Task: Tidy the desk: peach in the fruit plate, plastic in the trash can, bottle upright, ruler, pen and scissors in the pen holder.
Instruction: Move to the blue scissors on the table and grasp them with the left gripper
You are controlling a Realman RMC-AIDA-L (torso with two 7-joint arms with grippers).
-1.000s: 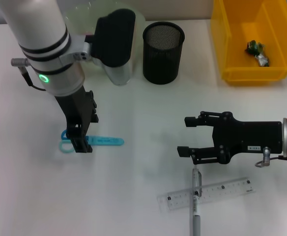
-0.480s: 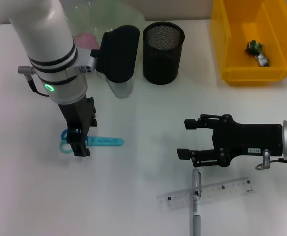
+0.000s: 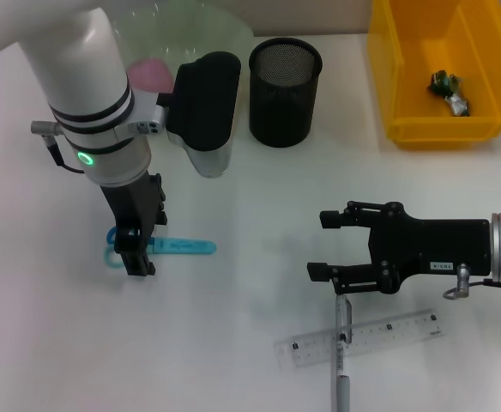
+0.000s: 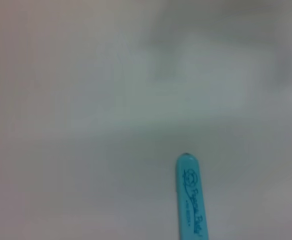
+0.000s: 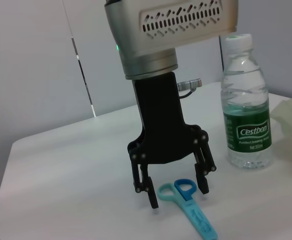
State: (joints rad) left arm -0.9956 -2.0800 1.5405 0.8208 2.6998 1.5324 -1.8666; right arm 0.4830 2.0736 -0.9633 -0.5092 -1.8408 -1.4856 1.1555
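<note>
A: Which step is running?

B: Scissors pickup, by my reading. The left gripper [image 5: 173,192] is hanging straight down over the handle end of the blue scissors [image 3: 169,247], fingers spread wide with one on each side of the loops and tips almost at the desk [image 3: 233,343]. Nothing is being held.

A: And the scissors?

B: They are lying flat, blade tip pointing toward the right arm, well apart from the pen holder [image 3: 285,90]. The bottle [image 5: 246,115] is standing upright already, and the peach [image 3: 152,73] seems to be sitting in the fruit plate [image 3: 225,26].

A: Right side?

B: The right gripper [image 3: 328,245] is hovering open just above the pen [image 3: 343,343], which is lying across the ruler [image 3: 405,330]. It is gripping nothing.

A: Next move?

B: Probably closing the left fingers on the handles, lifting, then tilting the scissors blade-down over the holder.
</note>
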